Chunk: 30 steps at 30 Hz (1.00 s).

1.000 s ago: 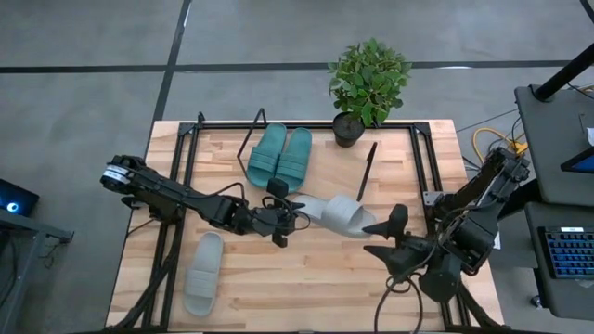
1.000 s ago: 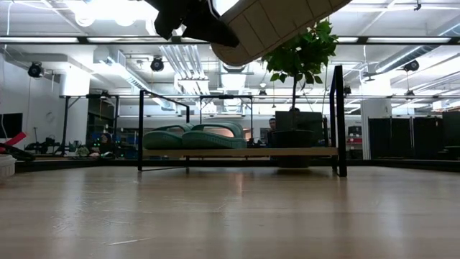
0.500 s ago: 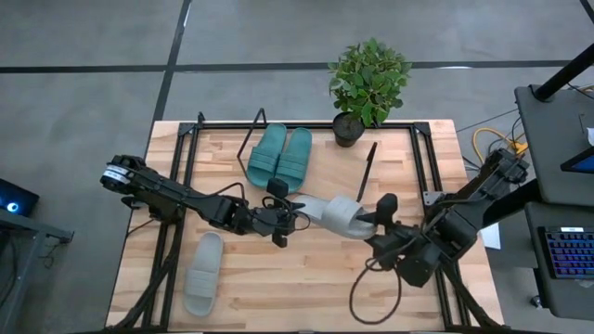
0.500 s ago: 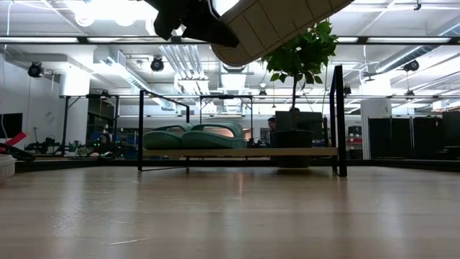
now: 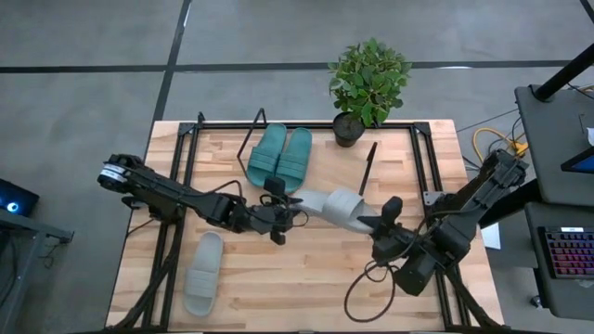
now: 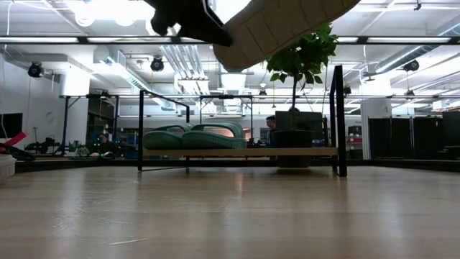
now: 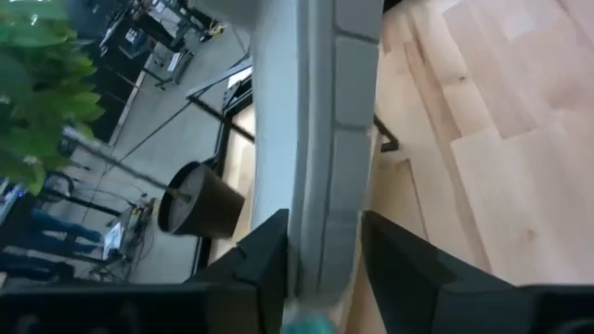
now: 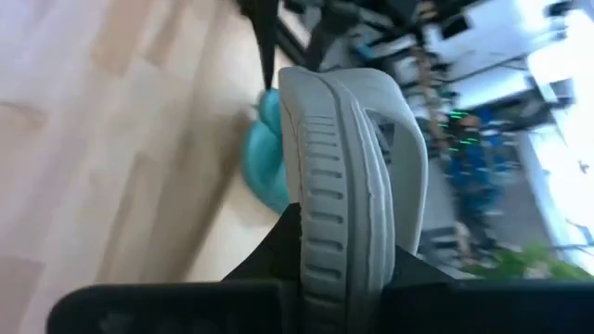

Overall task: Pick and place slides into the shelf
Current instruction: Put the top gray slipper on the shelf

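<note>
- On your left, one grey slide [image 5: 202, 273] lies flat on the counter [image 5: 306, 278], well apart from the others.
- Your left gripper [image 5: 290, 212] reaches across to mid-counter; its jaws straddle one end of the lifted grey slide [image 5: 330, 206], but you cannot tell whether they still pinch it.
- That slide hangs in the air sole down, just in front of the shelf [image 5: 316, 162].
- Two teal slides [image 5: 280, 158] sit side by side on the shelf's left part, with a potted plant [image 5: 368, 85] beyond its right end.
- Your right gripper [image 5: 379, 223] has its jaws clamped on the slide's other end.
</note>
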Tool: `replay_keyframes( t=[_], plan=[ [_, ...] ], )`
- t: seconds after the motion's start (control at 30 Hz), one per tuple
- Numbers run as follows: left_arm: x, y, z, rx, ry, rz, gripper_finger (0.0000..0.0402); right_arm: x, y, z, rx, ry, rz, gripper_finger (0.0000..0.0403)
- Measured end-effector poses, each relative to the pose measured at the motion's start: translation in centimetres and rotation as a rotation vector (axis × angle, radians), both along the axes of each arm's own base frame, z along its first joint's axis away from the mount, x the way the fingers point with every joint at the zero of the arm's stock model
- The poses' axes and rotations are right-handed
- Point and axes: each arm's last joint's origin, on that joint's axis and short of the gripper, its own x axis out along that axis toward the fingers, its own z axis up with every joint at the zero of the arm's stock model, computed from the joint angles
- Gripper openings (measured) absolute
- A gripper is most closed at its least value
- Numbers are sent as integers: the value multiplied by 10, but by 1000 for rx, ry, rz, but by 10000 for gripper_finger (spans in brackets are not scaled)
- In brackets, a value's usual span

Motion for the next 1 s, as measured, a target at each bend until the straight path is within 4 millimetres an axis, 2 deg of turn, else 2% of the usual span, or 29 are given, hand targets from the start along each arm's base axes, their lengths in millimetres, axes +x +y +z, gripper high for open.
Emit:
replay_keyframes(
  t=[0.23, 0.37, 0.53, 0.7, 0.87, 1.0],
  plan=[
    [-41, 10, 20, -91, 33, 14, 125, -22, 2, -14, -107, -125, -31, 24],
    [-69, 15, 29, -196, -22, -120, 126, -43, -9, -27, -90, -186, -37, 24],
    [-94, 17, 17, -297, -176, -361, 127, -63, -22, -50, -91, -276, -33, 24],
    [-115, 22, 6, -310, -387, -418, 127, -73, -23, -65, -105, -318, 8, 24],
    [-125, 26, -5, -325, -536, -433, 127, -75, -17, -64, -82, -328, 56, 24],
    [-123, 25, -12, -325, -529, -432, 128, -67, -7, -54, 25, -323, 124, 24]
  ],
)
